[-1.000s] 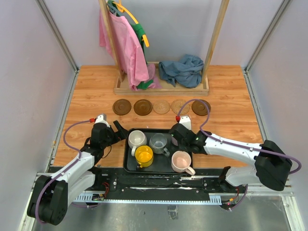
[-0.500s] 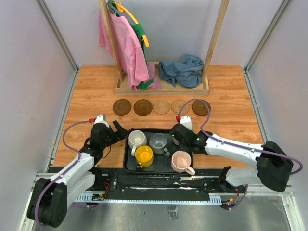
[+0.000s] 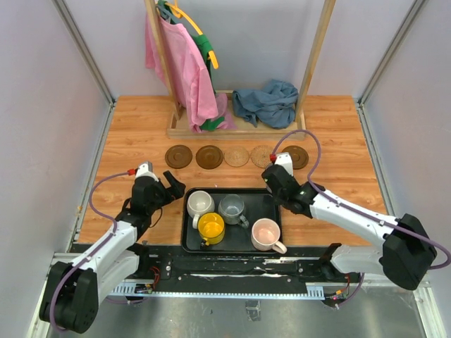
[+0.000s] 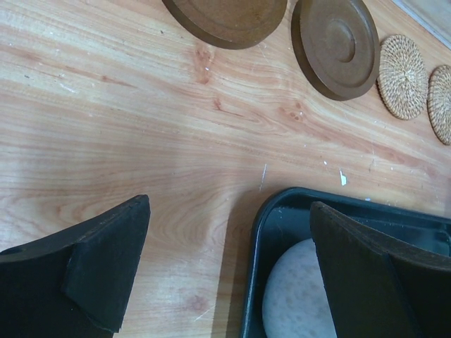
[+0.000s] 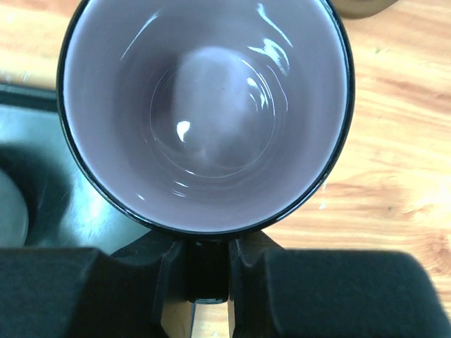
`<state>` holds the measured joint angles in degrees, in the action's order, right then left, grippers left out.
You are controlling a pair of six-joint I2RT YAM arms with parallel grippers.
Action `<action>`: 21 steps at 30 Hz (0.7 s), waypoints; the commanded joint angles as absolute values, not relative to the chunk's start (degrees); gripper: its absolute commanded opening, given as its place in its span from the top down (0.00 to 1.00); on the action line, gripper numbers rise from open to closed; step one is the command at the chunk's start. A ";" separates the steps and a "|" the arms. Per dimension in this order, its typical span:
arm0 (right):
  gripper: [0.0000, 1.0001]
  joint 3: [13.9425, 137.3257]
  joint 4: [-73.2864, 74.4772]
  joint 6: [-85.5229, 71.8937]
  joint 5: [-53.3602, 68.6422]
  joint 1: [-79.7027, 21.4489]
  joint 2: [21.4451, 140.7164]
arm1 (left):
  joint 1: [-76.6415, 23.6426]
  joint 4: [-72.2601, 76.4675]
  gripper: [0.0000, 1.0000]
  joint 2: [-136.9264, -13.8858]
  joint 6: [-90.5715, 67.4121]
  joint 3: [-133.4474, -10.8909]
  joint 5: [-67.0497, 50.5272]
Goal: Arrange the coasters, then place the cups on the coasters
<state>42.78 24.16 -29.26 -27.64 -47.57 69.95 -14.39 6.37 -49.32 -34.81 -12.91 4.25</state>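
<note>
The translucent purple cup (image 5: 204,105) is now carried off the black tray (image 3: 237,238), handle clenched by right fingers (image 5: 166,276); swinging is risked. Left fingers (image 4: 106,260) are released.

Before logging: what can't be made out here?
Right wrist: the purple cup fills the view, hiding whatever lies beneath it.
Top external: the right gripper covers that cup.
Left wrist: the white cup is cut off by the bottom edge and a finger.

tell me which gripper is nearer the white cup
left. the left gripper is open just left of the tray, beside the white cup; the right gripper, holding the purple cup, is at its far right corner.
</note>
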 commanded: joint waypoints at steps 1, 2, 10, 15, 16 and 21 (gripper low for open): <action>0.99 44.70 17.01 -23.34 -29.93 -42.26 67.06 | -14.67 8.02 0.01 -50.15 -33.90 -15.03 5.76; 0.99 44.71 15.97 -22.33 -30.04 -41.07 66.80 | -14.68 8.27 0.01 -50.37 -33.87 -15.17 5.81; 0.99 46.25 3.70 -14.24 -26.50 -27.72 70.34 | -14.64 9.42 0.01 -53.64 -33.93 -16.57 5.37; 0.99 47.71 -3.13 -11.40 -22.11 -21.69 76.27 | -14.68 9.74 0.01 -53.98 -33.93 -17.23 5.40; 0.99 47.80 -5.06 -11.16 -21.43 -20.76 77.33 | -14.68 9.69 0.01 -53.97 -33.93 -17.37 5.43; 0.99 48.08 -10.94 -10.15 -18.10 -17.58 81.90 | -14.65 9.71 0.01 -54.67 -33.75 -17.73 5.79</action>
